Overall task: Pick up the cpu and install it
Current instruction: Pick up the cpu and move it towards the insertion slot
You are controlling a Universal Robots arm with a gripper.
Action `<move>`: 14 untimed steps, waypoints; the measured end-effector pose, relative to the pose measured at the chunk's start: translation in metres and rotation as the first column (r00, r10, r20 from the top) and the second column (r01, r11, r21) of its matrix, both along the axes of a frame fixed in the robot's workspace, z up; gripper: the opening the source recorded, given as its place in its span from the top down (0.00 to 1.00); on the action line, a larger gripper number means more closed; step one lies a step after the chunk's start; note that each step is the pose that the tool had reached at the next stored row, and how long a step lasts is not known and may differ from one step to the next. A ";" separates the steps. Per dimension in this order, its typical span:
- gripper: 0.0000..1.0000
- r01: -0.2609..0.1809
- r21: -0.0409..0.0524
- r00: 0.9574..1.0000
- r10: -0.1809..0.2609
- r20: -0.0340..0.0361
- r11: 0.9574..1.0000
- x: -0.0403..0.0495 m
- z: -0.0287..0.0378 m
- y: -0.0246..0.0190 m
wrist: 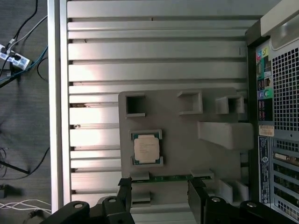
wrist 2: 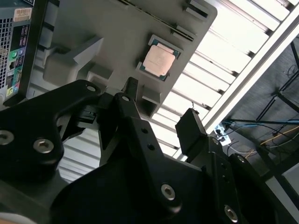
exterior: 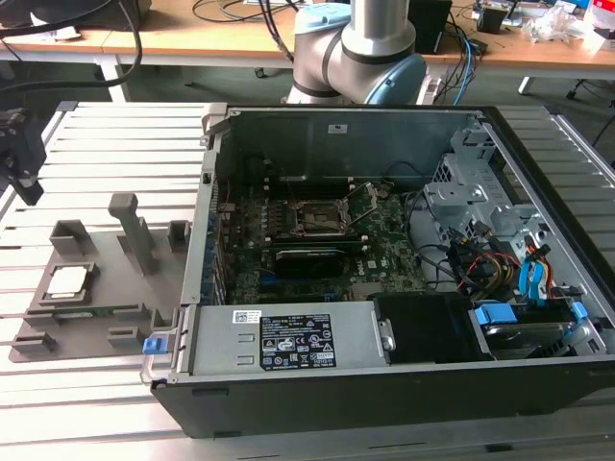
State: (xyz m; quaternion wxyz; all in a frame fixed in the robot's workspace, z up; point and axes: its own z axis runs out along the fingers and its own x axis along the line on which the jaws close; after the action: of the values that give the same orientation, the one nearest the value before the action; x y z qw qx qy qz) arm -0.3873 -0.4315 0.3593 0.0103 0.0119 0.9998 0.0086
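From where I stand, the small flat square cpu with its silvery top (exterior: 67, 280) (wrist 2: 160, 58) (wrist: 146, 148) lies in a shallow pocket of the grey plastic fixture plate (exterior: 115, 288), low on the exterior view's left. The plate rests on the ribbed aluminium table (exterior: 106, 144).

The black two-fingered gripper (exterior: 24, 182) (wrist 2: 161, 105) (wrist: 160, 189) hangs above the plate at the exterior view's left edge, released and holding nothing. In both wrist views the chip lies untouched beyond its spread fingers.

A tall grey post (exterior: 130, 226) rises near the chip, and a thin green strip (wrist: 163, 178) lies just beside its pocket. The open black computer case (exterior: 404, 394) stands alongside, its side wall between the plate and the black metal-framed socket (exterior: 322, 219).
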 end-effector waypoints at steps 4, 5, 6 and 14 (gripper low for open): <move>0.40 0.000 0.000 1.000 0.000 0.000 1.000 0.0000 -0.0059 0.0000; 0.40 0.000 0.000 1.000 0.000 0.000 1.000 0.0000 -0.0076 0.0000; 0.40 0.000 0.000 1.000 0.000 0.000 1.000 0.0000 -0.0088 0.0000; 0.40 0.000 0.000 1.000 0.000 0.000 1.000 0.0000 -0.0205 0.0000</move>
State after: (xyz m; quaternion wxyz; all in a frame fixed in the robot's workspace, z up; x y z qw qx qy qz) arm -0.3873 -0.4314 0.3388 0.0103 0.0119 0.9998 0.0086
